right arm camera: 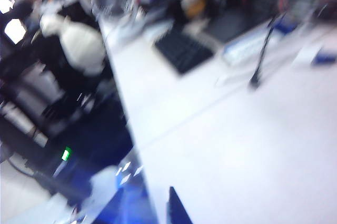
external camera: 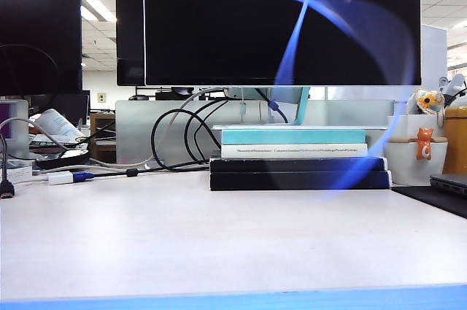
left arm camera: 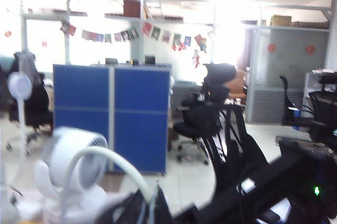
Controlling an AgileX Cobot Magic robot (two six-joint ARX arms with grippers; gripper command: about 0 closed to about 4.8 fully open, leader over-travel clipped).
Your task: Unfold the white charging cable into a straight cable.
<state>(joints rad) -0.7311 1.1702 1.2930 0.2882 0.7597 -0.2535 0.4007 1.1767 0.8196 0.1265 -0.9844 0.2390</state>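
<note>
In the left wrist view, the white charging cable (left arm camera: 105,153) rises in an arc out of my left gripper (left arm camera: 150,207), whose dark jaws are shut on it; the gripper is lifted and faces out into the office. My right gripper (right arm camera: 158,209) hangs over the white table (right arm camera: 253,150). A narrow gap with nothing in it shows between its blue finger (right arm camera: 134,203) and its dark finger (right arm camera: 176,211), so it is open. This view is blurred. In the exterior view neither gripper shows clearly, only translucent blue streaks (external camera: 292,40) across the upper part.
A black monitor (external camera: 281,22) stands behind a stack of books (external camera: 299,157), with looped black cables (external camera: 182,135) to their left. A white adapter with a blue plug (external camera: 62,177) lies at the left and a white cup (external camera: 416,160) stands at the right. A black keyboard (right arm camera: 181,50) lies further along the table.
</note>
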